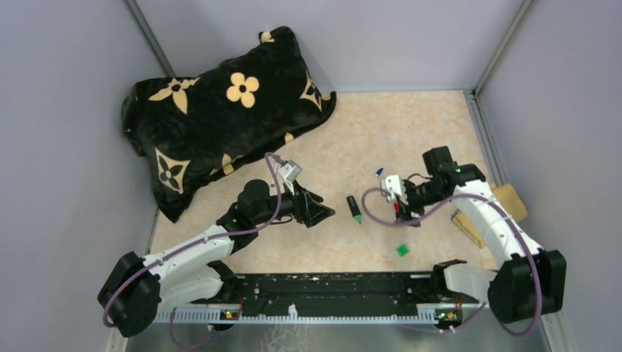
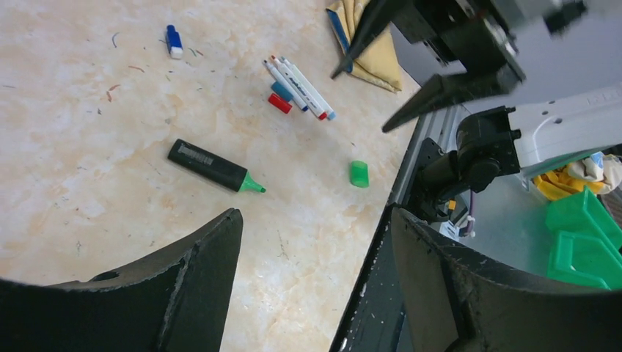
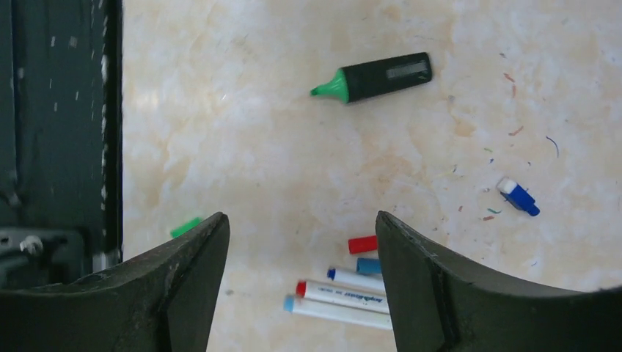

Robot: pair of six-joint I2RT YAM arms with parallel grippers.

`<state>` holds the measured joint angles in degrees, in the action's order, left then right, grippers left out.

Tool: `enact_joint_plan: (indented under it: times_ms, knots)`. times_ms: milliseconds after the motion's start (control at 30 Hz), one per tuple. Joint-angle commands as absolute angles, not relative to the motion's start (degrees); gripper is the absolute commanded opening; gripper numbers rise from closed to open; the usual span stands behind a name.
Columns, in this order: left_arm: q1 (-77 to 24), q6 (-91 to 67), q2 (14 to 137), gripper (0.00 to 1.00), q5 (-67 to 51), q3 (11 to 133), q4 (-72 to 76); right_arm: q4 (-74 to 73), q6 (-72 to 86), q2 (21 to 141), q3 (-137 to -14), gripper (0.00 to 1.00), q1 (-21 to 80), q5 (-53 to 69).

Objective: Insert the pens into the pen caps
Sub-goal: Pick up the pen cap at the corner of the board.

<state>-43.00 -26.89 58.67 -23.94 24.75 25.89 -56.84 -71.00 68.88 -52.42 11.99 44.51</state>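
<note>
Three thin white pens (image 3: 345,293) with blue, red and light-blue ends lie side by side under my right gripper (image 3: 301,216), which is open and empty just above them. A red cap (image 3: 362,244) and a teal cap (image 3: 369,265) lie next to them. The thick black pen with a green tip (image 1: 354,209) lies between the two grippers. A green cap (image 1: 402,250) lies near the front rail. A blue cap (image 1: 379,172) lies farther back. My left gripper (image 1: 326,211) is open and empty, left of the black pen (image 2: 213,166).
A black pillow with tan flowers (image 1: 220,110) fills the back left. A tan folded cloth lies at the right edge. The black base rail (image 1: 330,290) runs along the front. Green bins (image 2: 587,235) stand beyond the rail.
</note>
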Motion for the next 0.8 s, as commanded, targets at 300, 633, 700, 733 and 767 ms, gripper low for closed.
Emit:
enact_joint_plan:
  times_ms: [300, 633, 700, 733, 767]
  knots:
    - [-42.0, -23.9, 51.2, 0.82, -15.5, 23.2, 21.9, -67.4, -102.2, 62.7, -38.0, 0.68, 15.6, 34.4]
    - [-41.8, -23.4, 47.7, 0.83, -12.2, 22.1, 21.4, -58.0, -96.7, 63.0, -31.9, 0.59, 18.7, 30.6]
    - [-41.8, -23.2, 47.8, 0.83, -12.1, 22.3, 21.1, -56.8, -95.9, 62.7, -31.2, 0.56, 19.4, 30.0]
    - [-41.8, -23.1, 47.8, 0.82, -11.9, 22.4, 21.0, -56.2, -95.6, 62.5, -30.7, 0.54, 19.7, 29.7]
    - [-41.8, -23.1, 47.6, 0.82, -11.9, 22.4, 21.0, -55.8, -95.3, 62.2, -30.4, 0.53, 20.2, 29.4]
